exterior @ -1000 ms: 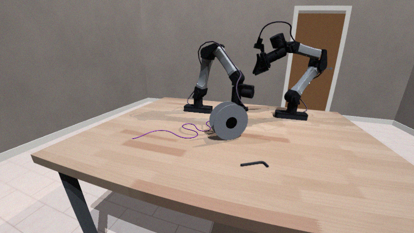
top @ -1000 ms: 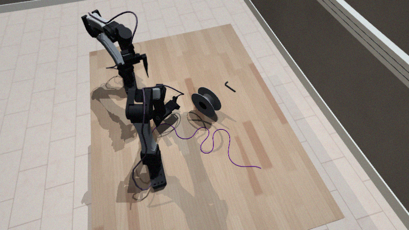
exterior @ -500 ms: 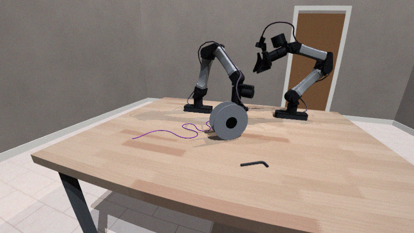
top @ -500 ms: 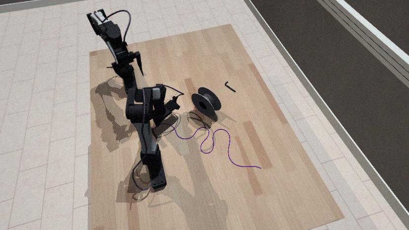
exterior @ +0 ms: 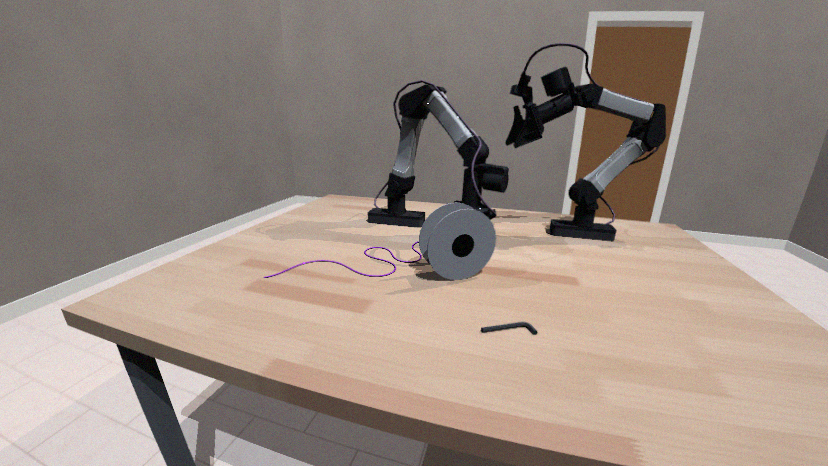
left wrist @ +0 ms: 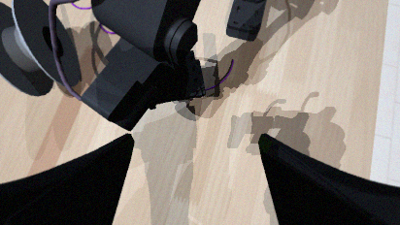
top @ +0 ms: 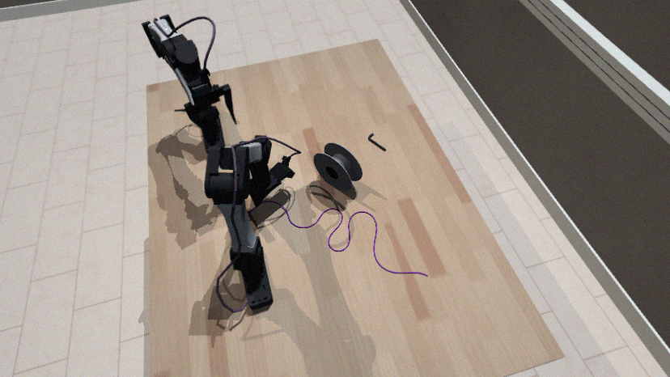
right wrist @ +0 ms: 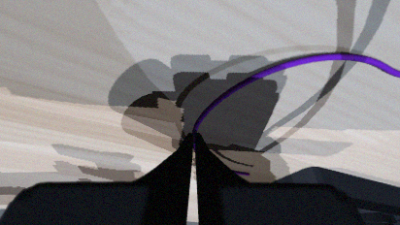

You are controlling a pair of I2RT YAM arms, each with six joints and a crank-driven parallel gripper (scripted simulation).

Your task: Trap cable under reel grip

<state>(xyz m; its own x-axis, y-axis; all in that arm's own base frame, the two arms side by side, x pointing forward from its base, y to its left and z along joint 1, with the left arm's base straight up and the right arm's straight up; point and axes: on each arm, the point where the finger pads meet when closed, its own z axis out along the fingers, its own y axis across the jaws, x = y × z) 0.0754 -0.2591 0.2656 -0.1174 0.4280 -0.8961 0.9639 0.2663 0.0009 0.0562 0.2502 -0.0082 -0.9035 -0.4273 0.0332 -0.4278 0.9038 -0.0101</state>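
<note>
Each arm, the left (top: 187,51) (exterior: 614,115) and the right (top: 239,187) (exterior: 431,109), has pale silvery-grey links between chunky black joints, a dark, loosely looping cable, a boxy black base, a cylindrical black housing near the wrist, and a black claw whose fingers taper to narrow tips.

Brown door (exterior: 642,115), grey walls (exterior: 173,86).

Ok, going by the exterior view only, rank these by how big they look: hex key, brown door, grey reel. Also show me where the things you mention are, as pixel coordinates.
1. Brown door (exterior: 640,69)
2. Grey reel (exterior: 457,222) (top: 354,171)
3. Hex key (exterior: 506,327) (top: 369,137)

The reel and key stand nearer the camera than the door, so this is apparent size only.
</note>
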